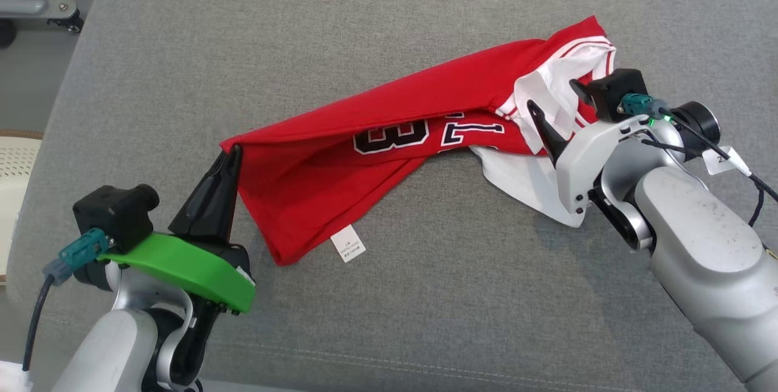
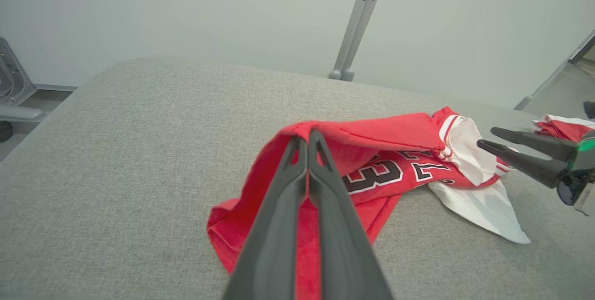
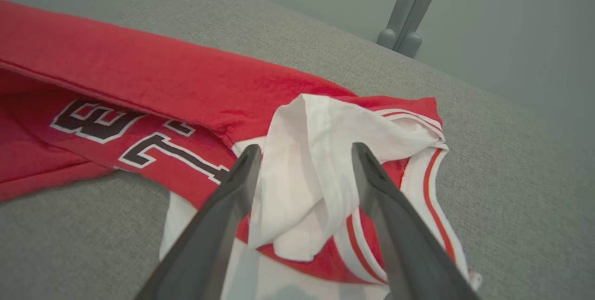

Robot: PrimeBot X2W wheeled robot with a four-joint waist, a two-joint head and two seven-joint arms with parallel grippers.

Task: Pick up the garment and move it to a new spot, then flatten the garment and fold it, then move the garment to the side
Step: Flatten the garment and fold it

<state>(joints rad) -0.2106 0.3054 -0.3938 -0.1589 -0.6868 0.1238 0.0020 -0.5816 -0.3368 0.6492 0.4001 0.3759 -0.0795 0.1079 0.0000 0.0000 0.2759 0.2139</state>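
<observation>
The garment (image 1: 377, 130) is a red jersey with black numbers and white sleeve parts, stretched crumpled across the grey cushion. My left gripper (image 1: 231, 152) is shut on its red left corner and holds that corner raised; in the left wrist view the fingertips (image 2: 307, 137) pinch the red edge. My right gripper (image 1: 552, 93) stands open at the garment's right end. In the right wrist view a bunched white fold (image 3: 316, 165) lies between its spread fingers (image 3: 306, 148), and the jaws are not closed on it. The left wrist view also shows the right gripper (image 2: 485, 136) open.
The grey cushion (image 1: 389, 307) spreads wide in front of and behind the garment. A white care tag (image 1: 347, 244) hangs from the lower hem. A grey post (image 2: 358, 21) rises beyond the far edge. A cream basket (image 1: 15, 167) and a metal frame (image 1: 42, 12) sit off the left side.
</observation>
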